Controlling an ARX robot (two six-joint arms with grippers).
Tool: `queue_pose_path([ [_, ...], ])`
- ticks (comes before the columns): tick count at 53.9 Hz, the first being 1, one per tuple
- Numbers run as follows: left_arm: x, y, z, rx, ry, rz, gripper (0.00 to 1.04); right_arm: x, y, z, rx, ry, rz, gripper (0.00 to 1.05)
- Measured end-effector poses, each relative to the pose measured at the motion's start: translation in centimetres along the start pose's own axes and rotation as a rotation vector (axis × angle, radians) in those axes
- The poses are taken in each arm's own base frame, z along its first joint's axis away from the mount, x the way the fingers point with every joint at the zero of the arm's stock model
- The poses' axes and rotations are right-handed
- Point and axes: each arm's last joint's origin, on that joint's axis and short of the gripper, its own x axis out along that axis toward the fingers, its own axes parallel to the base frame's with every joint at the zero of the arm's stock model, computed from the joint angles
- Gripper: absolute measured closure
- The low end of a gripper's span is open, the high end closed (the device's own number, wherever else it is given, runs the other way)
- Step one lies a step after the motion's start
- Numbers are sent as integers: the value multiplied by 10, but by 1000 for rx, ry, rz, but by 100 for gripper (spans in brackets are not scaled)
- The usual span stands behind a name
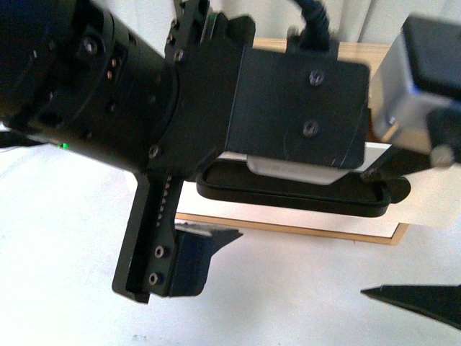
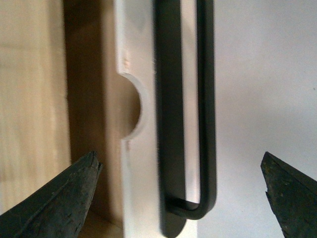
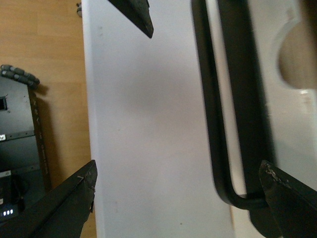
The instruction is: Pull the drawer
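The left hand [image 2: 179,159] hangs spread wide, fingers either side of the long black bar handle [image 2: 168,99] on the white-fronted drawer with half-round notch [image 2: 134,49]. The right hand [image 3: 178,171], likewise released, straddles the handle's end. The bulky black left arm [image 1: 108,79] hides most of the drawer from the front. Light wooden floor [image 3: 44,44] lies beside.

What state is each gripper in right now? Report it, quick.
Left gripper: open, jaws wide, the drawer handle in line between them, not gripped.
Right gripper: open, jaws wide, holding nothing.
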Motion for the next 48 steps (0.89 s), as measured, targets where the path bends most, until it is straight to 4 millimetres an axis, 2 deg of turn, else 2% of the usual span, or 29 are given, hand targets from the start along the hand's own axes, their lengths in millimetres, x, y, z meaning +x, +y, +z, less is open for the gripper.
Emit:
queue_pose_path([
  [12, -36, 13, 14, -10, -31, 136, 6, -37, -4, 14, -19, -72, -148, 9],
  [21, -65, 7, 16, -69, -59, 322, 6, -70, 3, 14, 3, -154, -335, 9],
  [30, -97, -13, 8, -183, -49, 535, 6, -95, 21, -3, 88, -217, -538, 9],
  [36, -115, -34, -2, -307, -20, 637, 6, -107, 36, -17, 155, -240, -640, 9],
  [41, -131, -58, -12, -444, 7, 731, 6, -118, 48, -30, 224, -258, -744, 9],
  [48, -153, -90, -29, -714, -13, 950, 6, -134, 67, -45, 328, -286, -883, 9],
])
